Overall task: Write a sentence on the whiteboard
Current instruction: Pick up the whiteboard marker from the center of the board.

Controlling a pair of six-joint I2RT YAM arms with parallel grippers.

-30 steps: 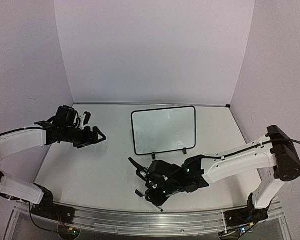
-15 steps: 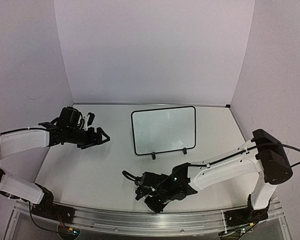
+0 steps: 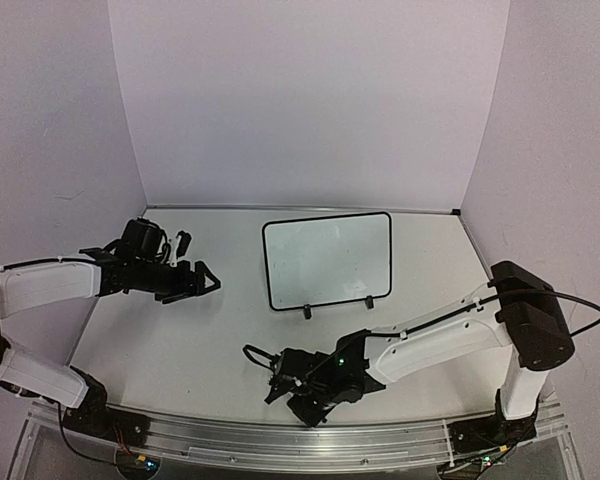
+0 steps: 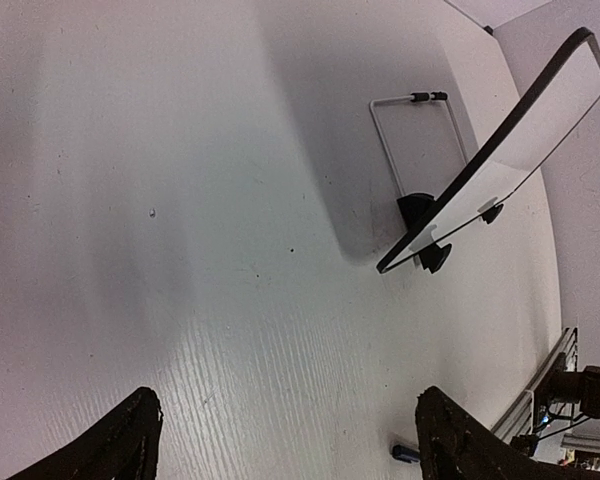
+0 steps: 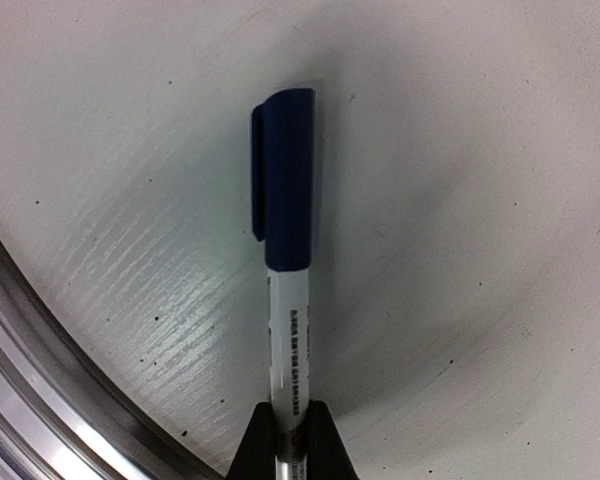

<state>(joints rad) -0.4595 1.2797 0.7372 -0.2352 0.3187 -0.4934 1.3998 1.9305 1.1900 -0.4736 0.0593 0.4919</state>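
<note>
Gripping | capped marker (image 5: 288, 300) pinched at barrel by right jaws, for writing | left jaws spread, empty | whiteboard (image 3: 327, 260) propped, blank

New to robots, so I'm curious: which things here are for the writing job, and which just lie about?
For the job: whiteboard, blank; blue-capped marker, held by the right gripper.
Just there: left gripper, open, holding nothing; metal rail at the table's near edge.

marker (image 5: 289, 330) tail cropped, label print blurred
</note>
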